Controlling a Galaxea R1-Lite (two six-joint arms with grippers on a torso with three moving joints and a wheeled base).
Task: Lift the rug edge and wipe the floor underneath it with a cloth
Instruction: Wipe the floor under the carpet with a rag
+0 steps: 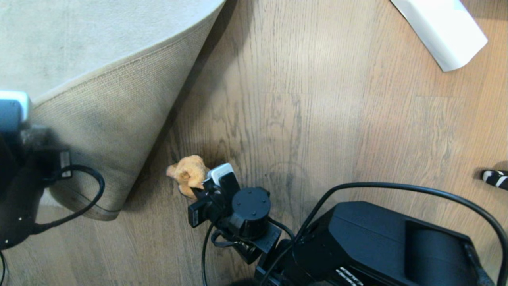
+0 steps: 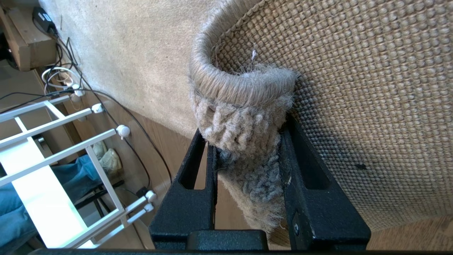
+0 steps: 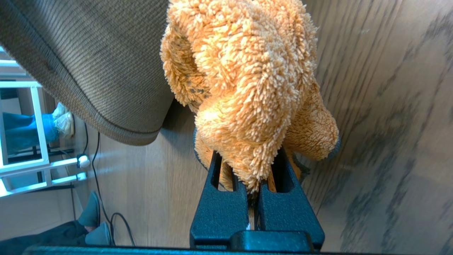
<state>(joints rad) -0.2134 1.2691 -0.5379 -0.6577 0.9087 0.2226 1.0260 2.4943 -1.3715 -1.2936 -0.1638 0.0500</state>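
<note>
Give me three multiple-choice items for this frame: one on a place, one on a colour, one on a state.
1. Where is the cloth relative to the rug edge?
A. On the bare floor beside the folded-back flap
B. On top of the rug pile
C. Under the white rolled sheet

2. What colour is the rug's exposed backing?
A. Blue
B. Tan
C. Black

3. What is the left gripper doing?
A. Hanging open, empty
B. Gripping the cloth
C. Clamped on the rug's corner

Key: 1 A, the head view shows it over planks next to the flap. 2 B, woven tan weave shows in all views. 3 C, its wrist view shows pile pinched between the fingers, while the right gripper grips the cloth.
</note>
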